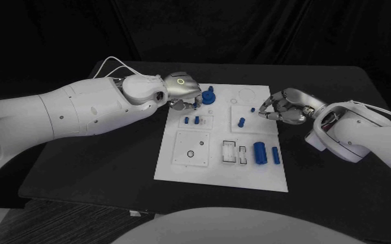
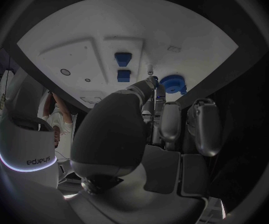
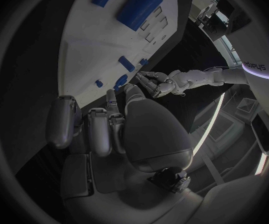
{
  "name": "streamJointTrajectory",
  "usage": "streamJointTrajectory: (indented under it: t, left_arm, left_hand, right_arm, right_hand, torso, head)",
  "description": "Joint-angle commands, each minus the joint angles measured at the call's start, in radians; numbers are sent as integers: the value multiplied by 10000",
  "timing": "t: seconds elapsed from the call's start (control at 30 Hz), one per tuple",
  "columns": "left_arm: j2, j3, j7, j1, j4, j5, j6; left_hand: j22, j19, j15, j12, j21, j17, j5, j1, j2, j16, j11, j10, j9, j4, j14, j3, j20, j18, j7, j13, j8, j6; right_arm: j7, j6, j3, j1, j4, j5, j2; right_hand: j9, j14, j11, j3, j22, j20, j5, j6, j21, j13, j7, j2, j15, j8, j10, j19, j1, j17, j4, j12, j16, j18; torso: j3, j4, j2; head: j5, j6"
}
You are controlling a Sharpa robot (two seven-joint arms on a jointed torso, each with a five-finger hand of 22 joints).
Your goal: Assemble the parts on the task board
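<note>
My left hand [image 1: 181,90] at the board's [image 1: 213,171] far edge, fingers [image 1: 193,104] curled just beside the blue gear [image 1: 208,96], grip unclear, my right hand [image 1: 287,107] over the board's right edge, fingers curled, empty, more parts [image 1: 260,152] lying nearer on the board, black desk [image 1: 98,165] beneath.

Black-draped lab, task board [image 1: 183,168] bench
</note>
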Motion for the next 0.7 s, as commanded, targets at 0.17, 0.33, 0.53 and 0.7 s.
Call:
streamJointTrajectory:
  t: [0.17,0.33,0.53,0.7]
  left_arm:
    - [36,10,137,-37,-6,59,194]
    - [44,10,139,-47,-5,59,241]
    - [62,9,149,-64,-13,59,276]
    - [82,9,155,-93,-57,59,358]
  left_hand:
    - [1866,-137,-6,-57,-122,-161,-112,-43,60,-167,-62,364,-126,13,70,250,-78,-337,26,105,-190,-6]
    - [1862,-146,-6,-60,-135,-191,-115,-42,60,-184,-60,365,-128,13,54,249,-78,-335,26,106,-191,-8]
    - [1853,-166,-7,-66,-169,-235,-118,-40,65,-210,-59,368,-132,13,29,250,-77,-328,28,108,-193,-8]
    - [1837,-201,-9,-75,-225,-314,-113,-34,71,-257,-55,372,-138,10,-15,251,-76,-317,31,112,-196,-9]
  right_arm:
    - [-170,75,5,-28,3,-12,-1]
    - [-186,87,5,-29,3,-12,0]
    - [-202,101,5,-30,-1,-12,12]
    - [-212,112,5,-30,6,-12,13]
  right_hand:
    - [14,711,-14,178,1682,18,146,50,-163,2289,-9,276,-52,142,1079,-97,382,1482,40,-146,-188,287]
    - [14,711,-14,178,1682,18,146,50,-163,2289,-9,276,-52,142,1079,-97,382,1482,40,-146,-188,287]
    - [14,706,-13,185,1678,20,147,51,-180,2289,-8,276,-51,143,1079,-105,392,1467,36,-146,-204,290]
    - [14,703,-12,191,1673,20,149,50,-198,2289,-7,276,-50,143,1079,-112,402,1457,31,-146,-213,294]
  torso:
    - [2,5,7]
    - [1,-1,1]
    - [4,-3,-4]
    - [0,-1,-1]
  head:
    - [-19,-2]
    - [-8,-2]
    - [-4,-2]
    - [-19,-2]
